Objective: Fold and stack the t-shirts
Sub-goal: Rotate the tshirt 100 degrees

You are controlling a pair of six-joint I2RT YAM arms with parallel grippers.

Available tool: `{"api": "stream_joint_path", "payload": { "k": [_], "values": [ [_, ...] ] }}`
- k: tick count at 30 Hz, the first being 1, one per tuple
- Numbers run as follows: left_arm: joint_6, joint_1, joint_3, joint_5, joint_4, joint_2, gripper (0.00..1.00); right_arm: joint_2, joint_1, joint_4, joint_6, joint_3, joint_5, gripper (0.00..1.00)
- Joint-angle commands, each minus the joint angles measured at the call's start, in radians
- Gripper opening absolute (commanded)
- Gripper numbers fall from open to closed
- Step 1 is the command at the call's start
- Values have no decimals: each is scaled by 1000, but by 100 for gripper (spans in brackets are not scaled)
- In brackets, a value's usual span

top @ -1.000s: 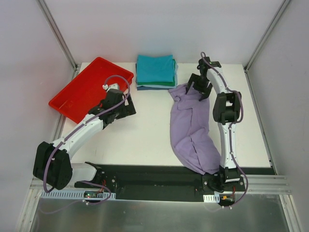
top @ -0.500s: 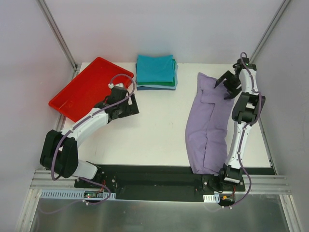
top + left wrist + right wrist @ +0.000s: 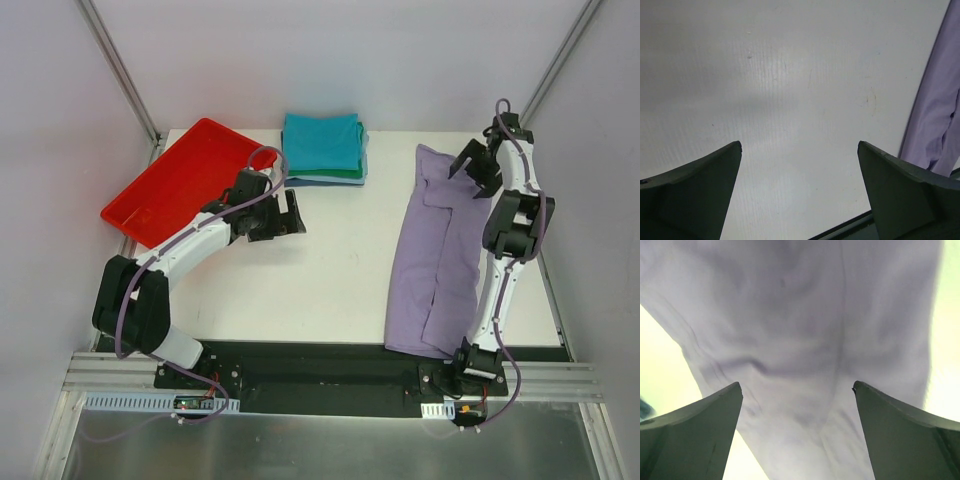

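A lavender-purple t-shirt lies as a long strip down the right side of the white table, from the far edge to the near one. My right gripper hovers over its far end, open. In the right wrist view the purple cloth fills the space under the spread right gripper, with nothing pinched. A stack of folded t-shirts, teal on top, sits at the far middle. My left gripper is open over bare table, left of centre. The left wrist view shows the left gripper empty, with the purple shirt at the right edge.
A red plastic tray lies tilted over the table's far left corner, just behind the left arm. Grey walls with metal posts close in the back and both sides. The black base rail runs along the near edge.
The right gripper has swung right toward the far right corner, and the purple shirt has shifted right with it and straightened out. The left gripper has moved right, toward the table's middle.
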State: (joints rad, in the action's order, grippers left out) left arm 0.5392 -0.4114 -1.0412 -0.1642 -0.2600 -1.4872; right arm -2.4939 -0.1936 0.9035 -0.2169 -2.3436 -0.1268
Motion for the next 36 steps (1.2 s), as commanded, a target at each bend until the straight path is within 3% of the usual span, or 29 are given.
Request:
{"api": "stream_joint_path", "payload": {
  "k": [1,4,10,13,17,22,24,27,33,36],
  "values": [
    [-16,-10,-25,-93,33,-16,99,375,80,129,175,185,301,96],
    [-15,-21,-16,-97,41,-16,99,573,131,118,154,482,366,96],
    [-15,-23,4,-124,44,-4,99,921,272,-47,12,1109,280,96],
    [-18,-23,10,-139,48,2,99,1007,362,-129,-35,1289,211,96],
    [-18,-23,20,-141,51,13,99,1006,439,-204,-91,1438,204,96],
    [-18,-23,29,-118,51,34,99,894,493,-274,-162,1482,178,96],
    [-21,-21,32,-106,51,41,99,851,540,-232,-177,1427,222,96],
    [-22,-21,35,-83,51,47,99,791,586,-229,-177,1330,138,96],
    [-30,-17,40,-64,51,45,99,624,661,-203,-232,1107,139,96],
    [-39,-15,40,-67,47,45,99,645,683,-193,-243,1084,208,96]
  ]
}}
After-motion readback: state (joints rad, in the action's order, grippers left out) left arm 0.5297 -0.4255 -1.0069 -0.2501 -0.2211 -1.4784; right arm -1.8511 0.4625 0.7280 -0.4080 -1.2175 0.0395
